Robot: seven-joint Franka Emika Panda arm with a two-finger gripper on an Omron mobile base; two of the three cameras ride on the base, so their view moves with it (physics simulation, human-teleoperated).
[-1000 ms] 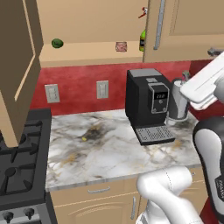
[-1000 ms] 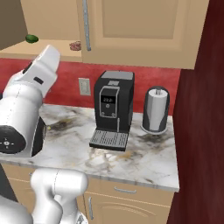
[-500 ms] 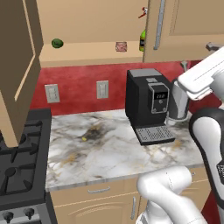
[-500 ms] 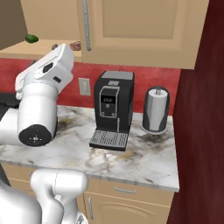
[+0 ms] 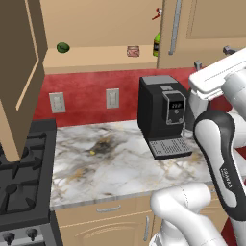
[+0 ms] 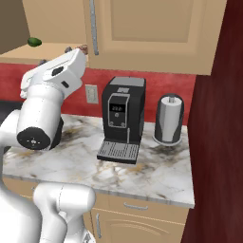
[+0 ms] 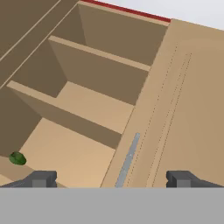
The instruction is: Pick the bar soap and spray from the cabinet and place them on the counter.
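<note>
1. The pincer point(image 7: 111, 178) stands wide open at the frame bottom, holding nothing, facing the cabinet point(image 7: 105, 78).
2. The bar soap point(image 5: 133, 51) and spray point(image 5: 156, 44) sit on the cabinet shelf, top centre, above the tabletop point(image 5: 110, 163).

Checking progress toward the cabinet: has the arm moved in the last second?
Yes. In the right base view the arm's white forearm has swung right and up, from beside the red wall toward the cabinet above the coffee machine.

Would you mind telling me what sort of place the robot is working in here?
A rendered home kitchen, it seems: a marble counter carries a black coffee machine, a gas stove sits beside it, and a wooden wall cabinet hangs above.
</note>
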